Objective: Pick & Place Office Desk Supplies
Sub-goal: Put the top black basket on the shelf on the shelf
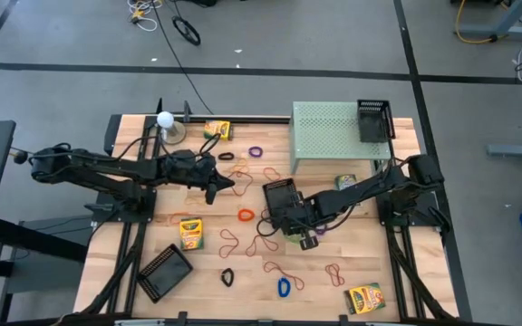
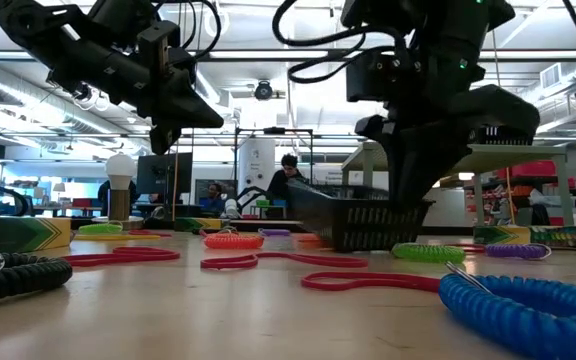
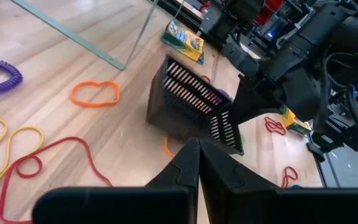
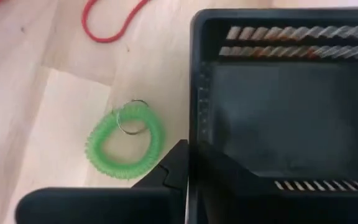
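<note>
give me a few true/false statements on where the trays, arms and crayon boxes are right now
1. The right tool is closed on the rim of a black mesh tray mid-table. True.
2. The left tool holds an orange band. False: it is shut and empty, above the table.
3. A second mesh tray sits on the pale green shelf. True.
4. All crayon boxes are stacked in one pile. False: they lie apart, e.g. one and another.

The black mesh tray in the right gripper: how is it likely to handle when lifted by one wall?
The black mesh tray looks stiff and probably light, being open mesh. Held by the right gripper at one wall only, it already sits tilted in the low view, so it may swing or pivot.
</note>
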